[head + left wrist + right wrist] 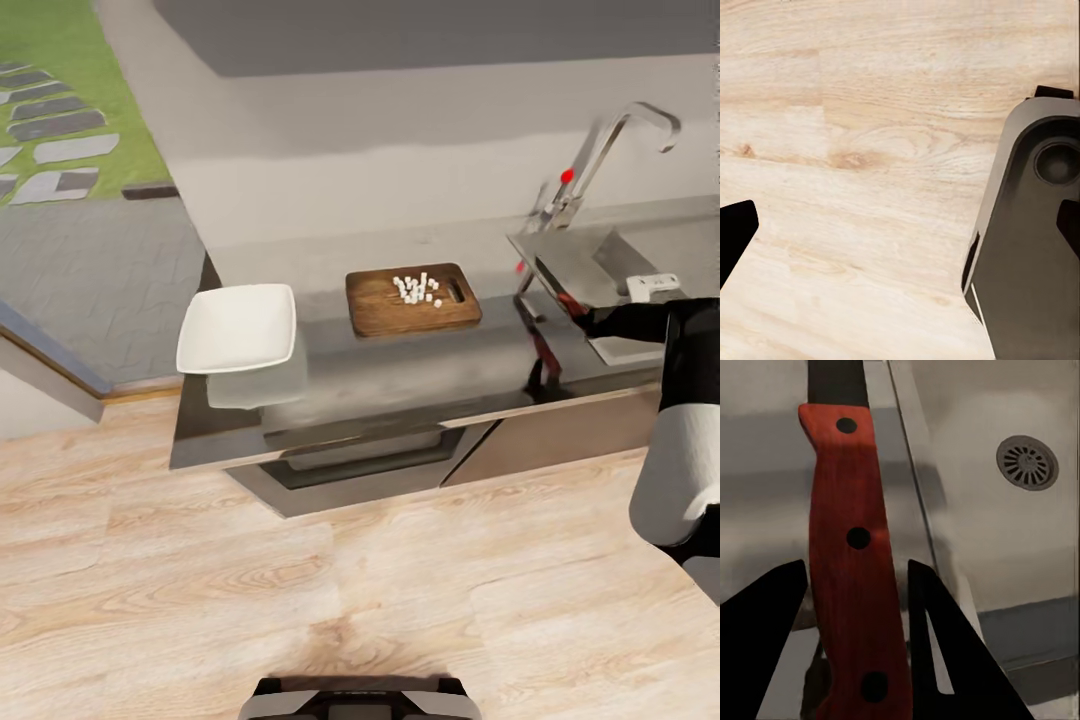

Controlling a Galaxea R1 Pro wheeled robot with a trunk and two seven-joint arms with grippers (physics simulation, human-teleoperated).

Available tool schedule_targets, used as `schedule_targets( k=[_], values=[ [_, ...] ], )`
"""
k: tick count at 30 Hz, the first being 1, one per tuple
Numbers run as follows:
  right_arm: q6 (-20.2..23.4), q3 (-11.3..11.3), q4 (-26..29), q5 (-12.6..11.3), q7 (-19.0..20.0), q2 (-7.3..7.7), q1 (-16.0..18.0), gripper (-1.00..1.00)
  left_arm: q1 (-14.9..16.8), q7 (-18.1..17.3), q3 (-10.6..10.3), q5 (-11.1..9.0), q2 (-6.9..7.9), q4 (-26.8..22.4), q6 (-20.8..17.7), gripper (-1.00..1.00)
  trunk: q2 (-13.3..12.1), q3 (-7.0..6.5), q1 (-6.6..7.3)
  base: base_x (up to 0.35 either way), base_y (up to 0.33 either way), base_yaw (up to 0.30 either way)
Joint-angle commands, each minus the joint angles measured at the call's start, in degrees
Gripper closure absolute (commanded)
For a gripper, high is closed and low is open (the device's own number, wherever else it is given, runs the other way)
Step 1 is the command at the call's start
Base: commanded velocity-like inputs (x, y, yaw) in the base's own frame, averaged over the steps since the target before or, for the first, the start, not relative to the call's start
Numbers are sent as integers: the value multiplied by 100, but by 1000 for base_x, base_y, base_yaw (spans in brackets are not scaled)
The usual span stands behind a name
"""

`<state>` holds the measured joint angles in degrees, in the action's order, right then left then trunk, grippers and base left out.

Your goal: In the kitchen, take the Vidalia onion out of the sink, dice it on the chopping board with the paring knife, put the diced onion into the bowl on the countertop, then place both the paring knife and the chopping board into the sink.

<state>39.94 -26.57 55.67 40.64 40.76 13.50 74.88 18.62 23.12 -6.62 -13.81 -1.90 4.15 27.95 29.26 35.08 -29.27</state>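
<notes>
Right gripper (855, 607) is clamped on the red-handled paring knife (851, 540) over the sink (1012, 532) at the countertop's (400, 360) right, yet the diced onion (418, 289) sits unbowled on the chopping board (385, 310), so either release the knife or scrape first.

The left wrist camera is looking straight down at the pale wood-plank floor (862, 150) — grain and a knot or two showing clearly. One dark fingertip (733, 236) is poking in at the edge, another (1070, 225) at the opposite side, set wide apart. A grey-and-black robot body part (1027, 247) is sitting over the floor.
</notes>
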Motion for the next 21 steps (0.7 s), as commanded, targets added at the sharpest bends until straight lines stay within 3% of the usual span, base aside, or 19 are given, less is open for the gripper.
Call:
schedule_targets(
  k=[1, 10, 17, 21],
  values=[
    [-28, -19, -12, 59, 57, 6, 3, 100, 10, 9, -50, -42, 0, 27, 39, -100, 7, 6, -3, 112, -267, 0],
    [-152, -72, -74, 59, 64, 87, 0, 100, 10, 8, -50, -43, 14, 24, 44, -100, 7, 6, -3, 135, -252, 0],
    [-161, -56, -136, 46, 57, 69, 0, 100, 10, 8, -50, -40, 14, 24, 44, -100, 7, 6, -3, 204, -221, 0],
    [-389, -56, -503, 47, 30, 64, 1, 100, 10, 8, -50, -39, 14, 24, 44, -100, 7, 6, -3, 244, -181, 0]
  ],
)
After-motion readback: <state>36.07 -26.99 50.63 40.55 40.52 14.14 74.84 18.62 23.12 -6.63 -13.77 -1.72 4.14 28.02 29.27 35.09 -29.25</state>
